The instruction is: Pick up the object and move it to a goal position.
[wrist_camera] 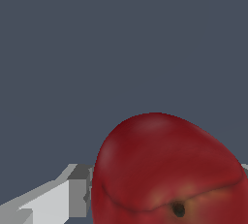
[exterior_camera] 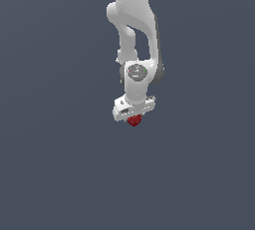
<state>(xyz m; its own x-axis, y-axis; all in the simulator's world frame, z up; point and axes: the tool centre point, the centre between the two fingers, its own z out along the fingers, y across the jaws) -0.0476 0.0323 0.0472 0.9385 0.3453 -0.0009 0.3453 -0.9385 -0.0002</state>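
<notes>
Nearest the wrist camera sits the dark-red fruit [wrist_camera: 167,174], glossy and rounded, with a small dark pit and a curved crease on its skin, filling much of that view. One white finger [wrist_camera: 46,203] of the jaws reaches up to its side and appears to touch it; the other finger is mostly hidden behind the fruit, with just a sliver showing at the right edge. In the exterior view the white Panda arm [exterior_camera: 133,30] hangs straight down, and the fruit [exterior_camera: 134,120] pokes out just beneath the gripper [exterior_camera: 133,117] and its white bar, far narrower than that bar. The jaws look clenched on the fruit, against a plain slate-grey worktop [exterior_camera: 50,174]
</notes>
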